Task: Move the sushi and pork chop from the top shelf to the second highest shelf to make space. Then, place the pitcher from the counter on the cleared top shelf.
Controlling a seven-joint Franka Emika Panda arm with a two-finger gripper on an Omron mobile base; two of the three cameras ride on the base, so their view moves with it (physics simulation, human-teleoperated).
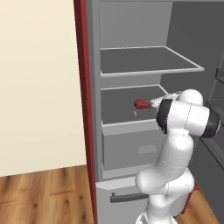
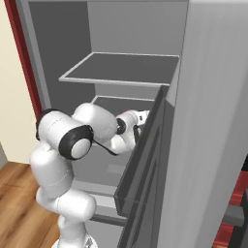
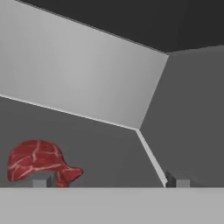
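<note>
Second highest shelf (image 1: pixel 118 105): pork chop (image 1: pixel 141 103) mid-shelf, gripper (image 3: pixel 109 180) released (jaws wide) beside it.

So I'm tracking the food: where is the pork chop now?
The pork chop lies on the second highest shelf, right of middle in the left base view, just left of the open gripper.

We see the top shelf (image 1: pixel 148 61) of the fridge. It is flat and grey with a thin pale rim, and its top is bare. Below it, at 6 o'clock, we see the second highest shelf (image 1: pixel 118 103), grey and flat too. The pork chop (image 1: pixel 141 103) lies on this lower shelf. It is red with pale streaks. At about 7 o'clock from it we see a tiny orange bit (image 1: pixel 134 113), maybe the sushi, too small to tell.
</note>
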